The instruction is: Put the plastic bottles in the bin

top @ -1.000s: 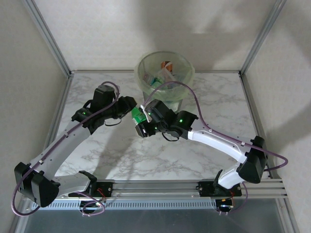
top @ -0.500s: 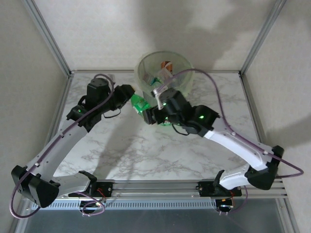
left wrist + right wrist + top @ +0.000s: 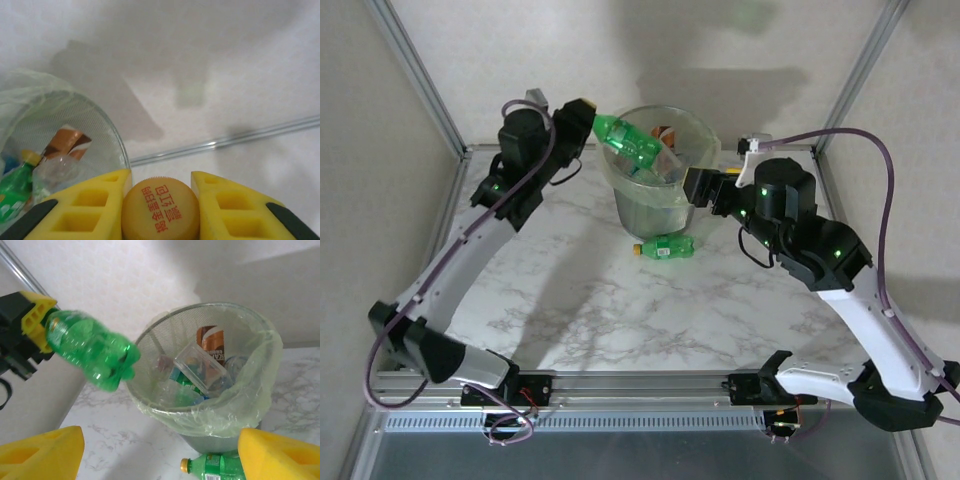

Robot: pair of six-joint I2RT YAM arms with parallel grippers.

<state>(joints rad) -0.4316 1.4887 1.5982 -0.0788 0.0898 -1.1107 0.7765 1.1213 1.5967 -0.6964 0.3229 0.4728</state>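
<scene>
A green bottle point(image 3: 630, 143) hung tilted over the bin point(image 3: 620, 185) rim, its yellow cap clamped in the left end effector point(image 3: 161, 200). Several bottles point(image 3: 200, 370) lay inside the liner — clear and green — beside an orange-brown container. A second green bottle point(image 3: 665, 248) lay on the marble desk point(image 3: 570, 300) just before the bin. The right end effector point(image 3: 705, 188) stood open beside the bin.

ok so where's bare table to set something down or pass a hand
Free: the marble table between the lying green bottle and the base rail. Crowded: around the bin, where the left tool holds a second green bottle over the rim and the right tool hangs open beside it.
</scene>
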